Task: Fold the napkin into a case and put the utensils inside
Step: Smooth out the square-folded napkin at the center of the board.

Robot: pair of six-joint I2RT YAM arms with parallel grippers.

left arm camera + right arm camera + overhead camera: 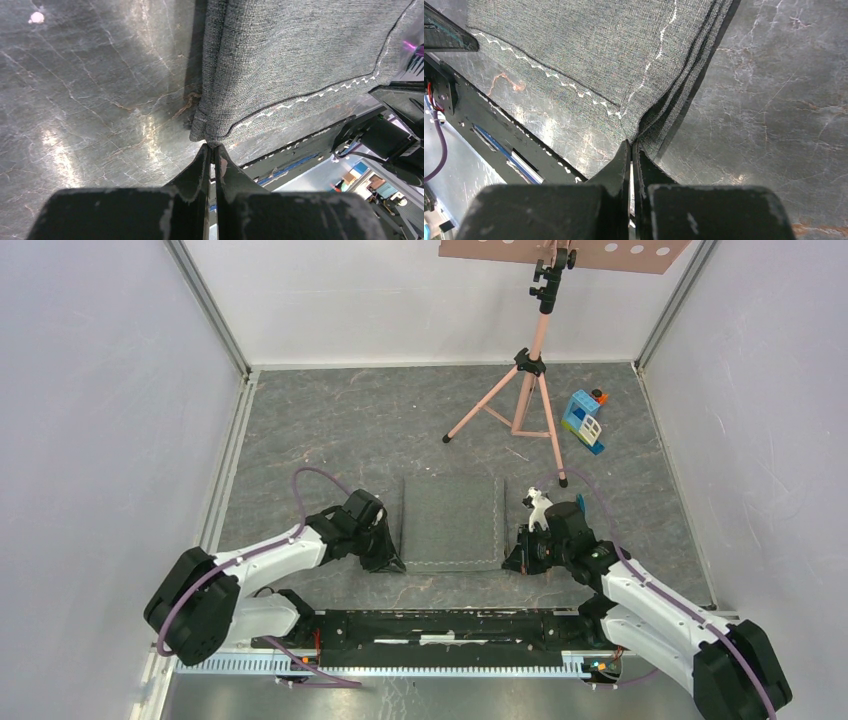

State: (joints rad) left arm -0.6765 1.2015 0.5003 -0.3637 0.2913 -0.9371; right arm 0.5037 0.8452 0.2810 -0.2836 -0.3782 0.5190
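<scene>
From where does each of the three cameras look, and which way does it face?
Top camera: above and behind the bases, facing down at the floor; shows left arm, right arm, napkin, tripod, toy house.
Left wrist camera: on the left arm, facing along the left gripper, shut on the napkin's near left corner.
Right wrist camera: on the right arm, facing along the right gripper, shut on the near right corner.
Shared: both wrist views show the napkin's stitched line.

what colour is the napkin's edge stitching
White zigzag stitching on the grey napkin; clearest in right wrist view.
</scene>
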